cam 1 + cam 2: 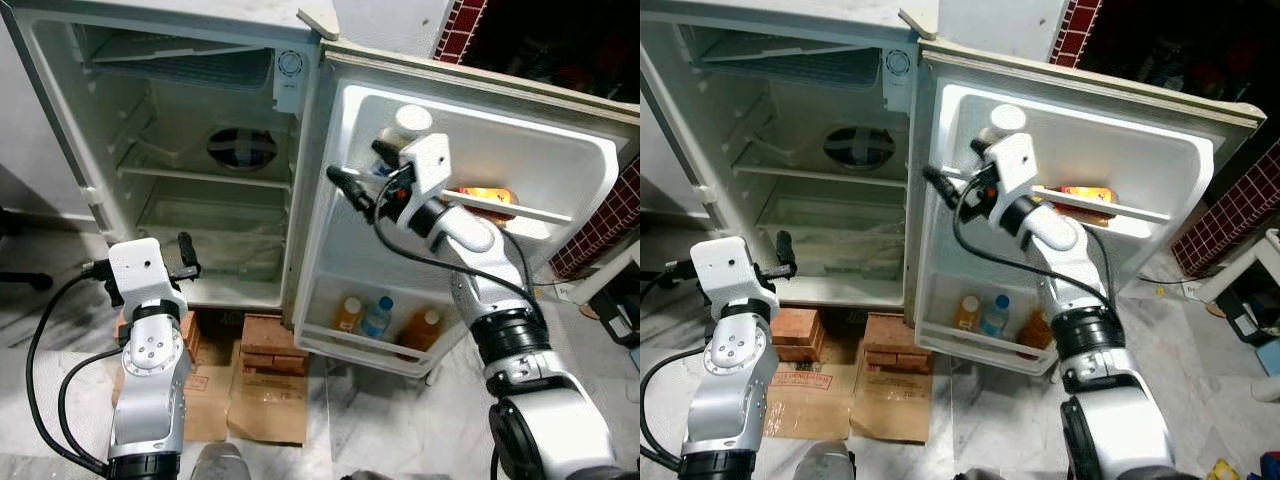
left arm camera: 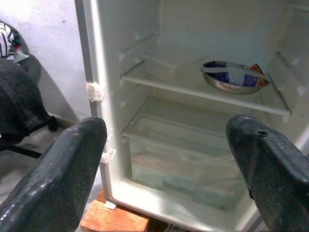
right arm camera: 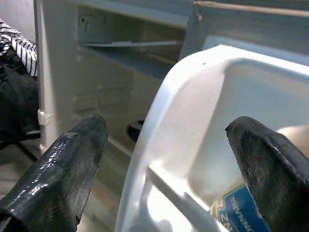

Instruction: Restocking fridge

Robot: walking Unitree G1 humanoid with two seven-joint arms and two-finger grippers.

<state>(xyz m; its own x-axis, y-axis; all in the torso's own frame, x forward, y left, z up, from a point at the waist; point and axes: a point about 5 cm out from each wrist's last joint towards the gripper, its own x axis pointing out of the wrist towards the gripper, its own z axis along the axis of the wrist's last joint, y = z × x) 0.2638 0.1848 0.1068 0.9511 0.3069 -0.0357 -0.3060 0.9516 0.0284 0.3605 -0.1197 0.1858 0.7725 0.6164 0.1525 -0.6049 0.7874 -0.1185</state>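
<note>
The white fridge [image 1: 200, 150] stands open, its door [image 1: 560, 150] swung out to the right. My right gripper [image 1: 378, 176] is up at the door's top shelf, open, with its fingers [image 3: 72, 159] spread either side of the door's inner rim. A white-lidded jar [image 1: 410, 122] with a blue label [image 3: 236, 212] stands right beside it, not held. My left gripper [image 1: 182, 260] is open and holds nothing, low in front of the fridge and facing the clear drawer [image 2: 188, 164]. A metal bowl [image 2: 234, 77] sits on the middle shelf.
The lower door shelf holds two orange bottles [image 1: 348, 312] [image 1: 425, 328] and a clear one [image 1: 378, 315]. An orange packet [image 1: 485, 198] lies behind the upper door rail. The fridge rests on bricks [image 1: 272, 345] over cardboard [image 1: 265, 400]. A striped garment [image 3: 19, 48] is at the left.
</note>
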